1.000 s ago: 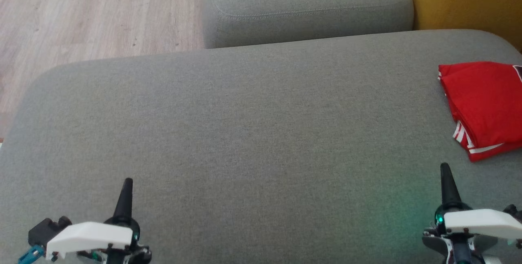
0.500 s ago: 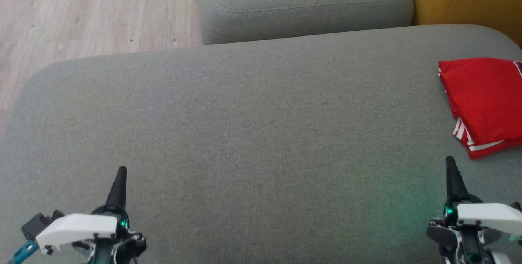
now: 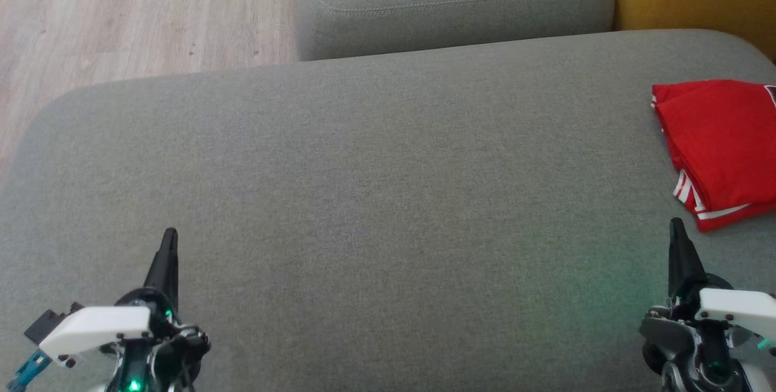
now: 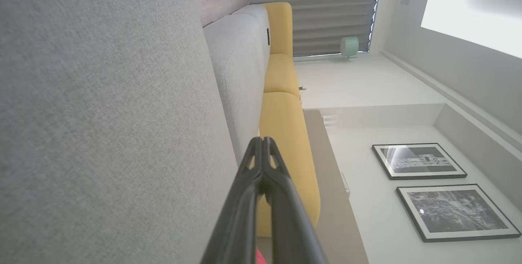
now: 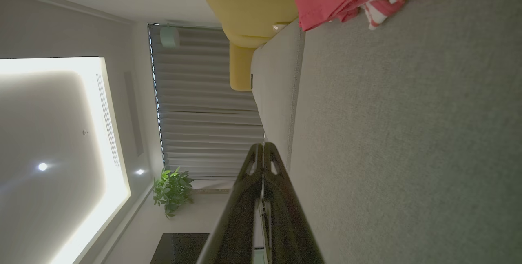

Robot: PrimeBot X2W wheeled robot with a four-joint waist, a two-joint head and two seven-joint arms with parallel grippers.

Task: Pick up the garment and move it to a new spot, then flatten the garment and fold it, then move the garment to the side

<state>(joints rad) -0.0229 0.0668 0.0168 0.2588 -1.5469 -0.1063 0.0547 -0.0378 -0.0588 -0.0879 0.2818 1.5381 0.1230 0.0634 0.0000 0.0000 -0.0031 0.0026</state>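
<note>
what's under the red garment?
The garment lies folded on the grey cushion, which shows round its visible edges. The patch directly beneath, and anything between its folds, is covered.

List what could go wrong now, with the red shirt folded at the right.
1. The red garment runs past the head view's right edge, so its fold can't be fully checked.
2. The shut right pincer sits close to the garment's near corner; a forward sweep might snag it and undo the fold.
</note>
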